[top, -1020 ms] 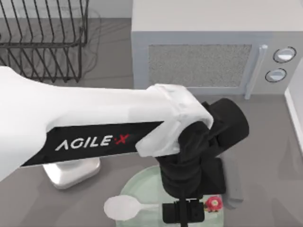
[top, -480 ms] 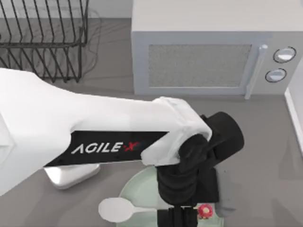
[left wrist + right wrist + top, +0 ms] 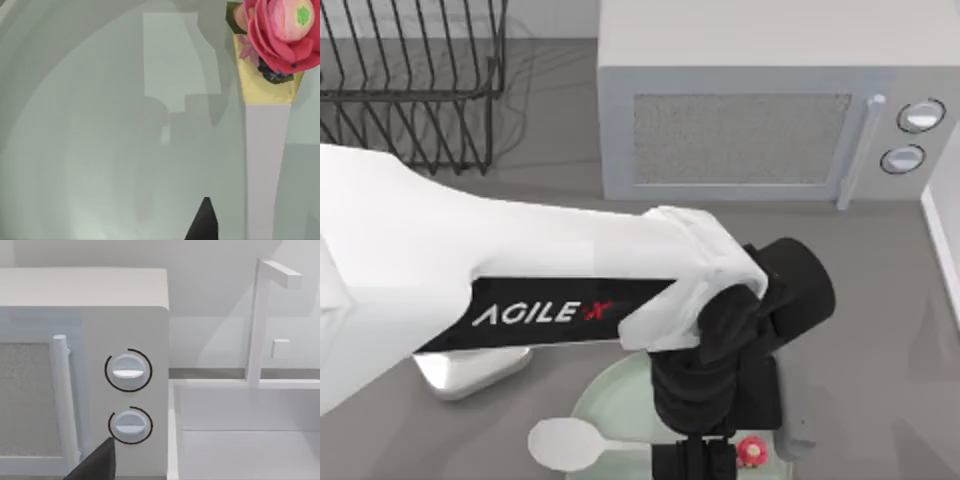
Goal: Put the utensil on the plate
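Note:
The plate is a pale mint-green disc at the bottom middle of the top view, and its glassy surface spreads across the left wrist view. My left gripper hangs over the plate at the picture's lower edge, shut on the handle of the utensil. The utensil is a white spoon lying level, its oval bowl reaching out past the plate's left rim. One dark fingertip shows above the plate. My right gripper is parked off to the right, facing the microwave.
A red flower ornament sits on the plate's right side beside the gripper. A white scale stands left of the plate. Behind are a microwave and a wire dish rack. A white sink is at the right.
A second ago my left arm shifted left and toward the front edge, carrying the spoon along. Over the last half second it has held nearly still.

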{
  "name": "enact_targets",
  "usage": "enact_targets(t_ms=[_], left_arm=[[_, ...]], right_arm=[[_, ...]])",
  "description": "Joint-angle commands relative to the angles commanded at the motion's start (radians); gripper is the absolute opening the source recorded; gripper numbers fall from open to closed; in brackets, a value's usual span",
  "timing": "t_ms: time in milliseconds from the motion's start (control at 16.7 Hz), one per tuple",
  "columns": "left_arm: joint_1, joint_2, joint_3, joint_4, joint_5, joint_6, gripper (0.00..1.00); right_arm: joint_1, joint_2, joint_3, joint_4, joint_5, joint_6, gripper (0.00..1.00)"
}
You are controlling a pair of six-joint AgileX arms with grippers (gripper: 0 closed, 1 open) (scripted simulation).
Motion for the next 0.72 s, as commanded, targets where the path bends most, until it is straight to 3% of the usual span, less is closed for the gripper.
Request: enact_targets(t_ms=[360,720], left_arm=[[0.0,0.0,0.0,0.0,0.0,0.0,0.98],[0.0,0.0,0.0,0.0,0.0,0.0,1.0]], right_arm=[[0.0,0.0,0.0,0.0,0.0,0.0,1.0],[0.0,0.0,0.0,0.0,0.0,0.0,1.0]])
